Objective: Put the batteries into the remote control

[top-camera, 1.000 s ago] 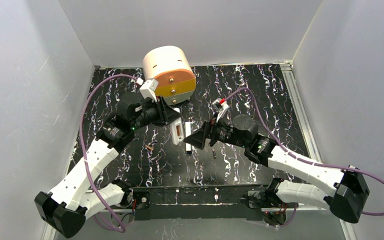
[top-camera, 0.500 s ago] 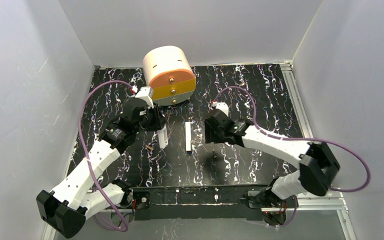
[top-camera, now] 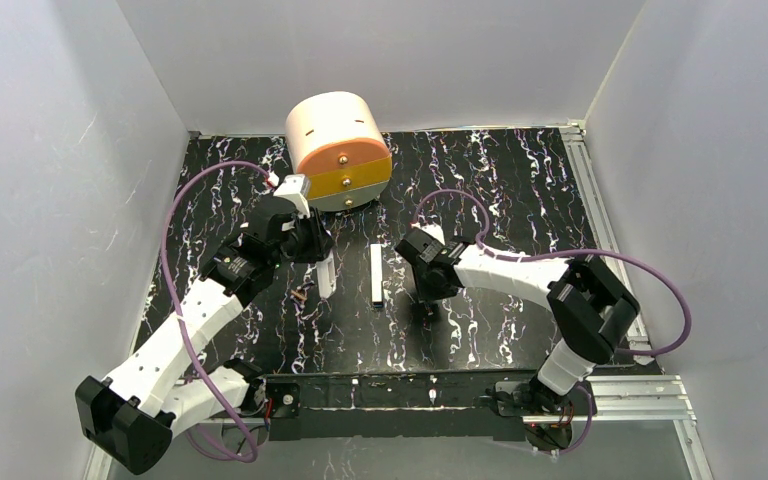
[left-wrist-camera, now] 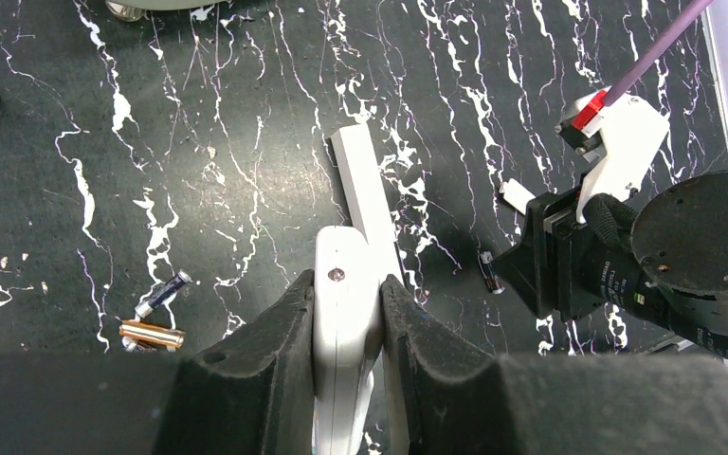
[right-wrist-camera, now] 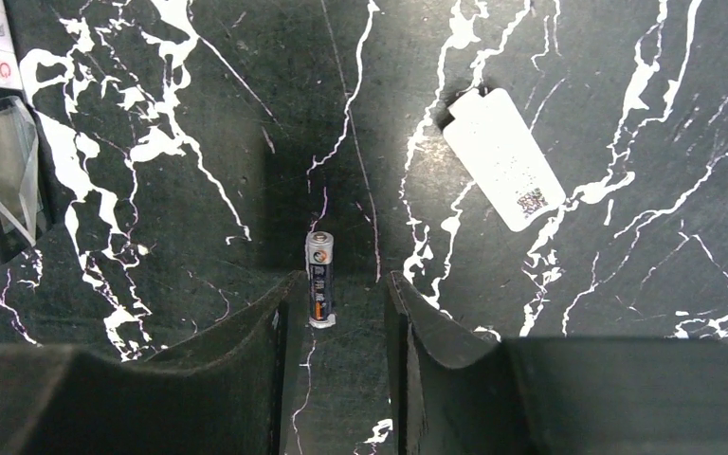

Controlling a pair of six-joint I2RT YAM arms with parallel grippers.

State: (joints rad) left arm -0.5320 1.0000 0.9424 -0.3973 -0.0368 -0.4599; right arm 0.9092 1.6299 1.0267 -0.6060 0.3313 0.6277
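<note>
Black, white-veined desk (top-camera: 520, 200), plain white walls (top-camera: 60, 150) on three sides. Left end effector (left-wrist-camera: 346, 292) clamps remote (left-wrist-camera: 346, 251), held on edge. Right end effector (right-wrist-camera: 341, 280) part-open, fingers straddle battery (right-wrist-camera: 319, 280) lying flat on desk, gap on one side. Two batteries (left-wrist-camera: 152, 334) lie left of remote. White bar (top-camera: 376, 275) lies between arms.

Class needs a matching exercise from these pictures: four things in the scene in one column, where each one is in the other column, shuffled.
Things:
1 remote control
2 battery in the right wrist view
3 long white bar
4 orange-faced drum

Places:
A at the table's far edge
B lying flat at the table's middle
C clamped in the left gripper
D on the table between the right gripper's open fingers

Pairs: 1-C, 2-D, 3-B, 4-A
</note>
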